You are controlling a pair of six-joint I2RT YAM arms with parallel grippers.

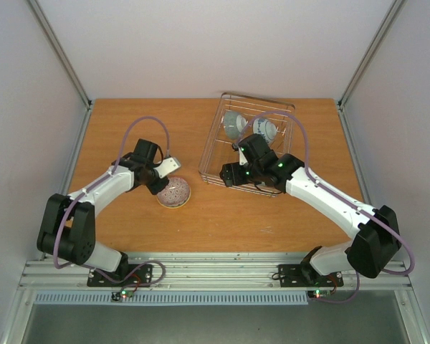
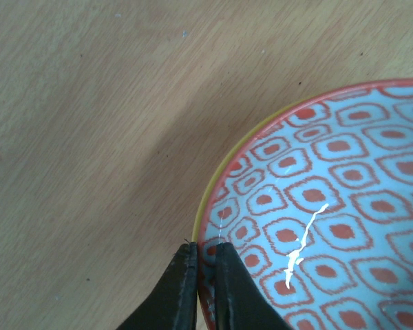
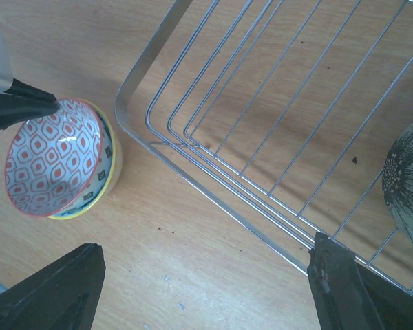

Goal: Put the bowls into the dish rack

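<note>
While the left gripper pinches the rim of the red-patterned bowl left of the bench's centre, the dish rack lies to its right, beneath the spread right gripper.

The red-patterned bowl sits in a yellow-rimmed bowl on the worktop, rim pinched in my left end effector, left of the wire dish rack. Inside, a grey bowl and a blue-and-white bowl stand on edge.
</note>
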